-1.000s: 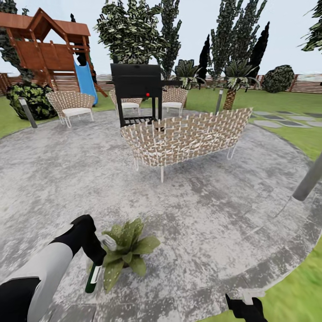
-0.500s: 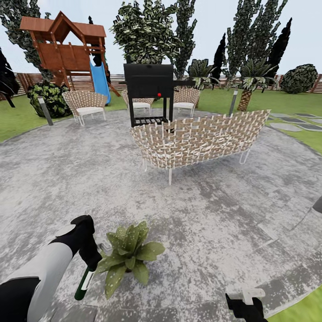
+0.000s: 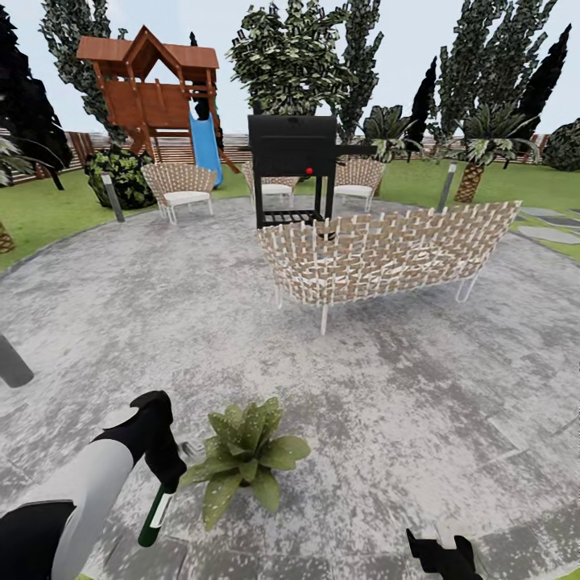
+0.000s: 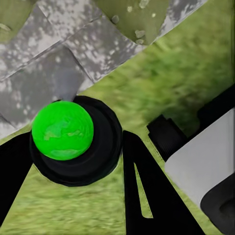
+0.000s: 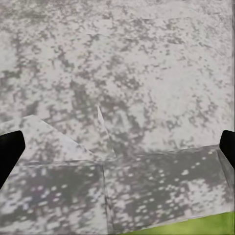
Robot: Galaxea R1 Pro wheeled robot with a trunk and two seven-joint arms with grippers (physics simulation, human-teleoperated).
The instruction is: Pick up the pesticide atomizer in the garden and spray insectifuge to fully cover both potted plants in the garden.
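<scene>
In the head view my left gripper [image 3: 167,471] is shut on the pesticide atomizer [image 3: 155,515], a slim dark-green bottle with a white label hanging below the fingers. Its pale grey spray head [image 3: 192,449] points toward a potted plant [image 3: 246,461], a low rosette of olive-green leaves on the stone paving of the garden, close to the nozzle's right. In the left wrist view the bottle's round green base [image 4: 62,129] sits between the black fingers [image 4: 144,191]. My right gripper [image 3: 441,557] is low at the frame's bottom, and in the right wrist view its fingertips [image 5: 10,152] stand wide apart over bare paving.
A wicker sofa [image 3: 387,254] and a black grill [image 3: 292,161] stand ahead on the round stone patio, with wicker chairs [image 3: 181,187] behind. A wooden playset [image 3: 153,97] with a blue slide, lamp posts [image 3: 113,197], lawn [image 3: 40,217] and trees ring the paving. A grey post [image 3: 12,364] cuts in at the left edge.
The camera has turned left, so the whole scene has shifted right. The left gripper with the atomizer has stayed beside the plant, the bottle hanging slightly lower. The right gripper has not moved.
</scene>
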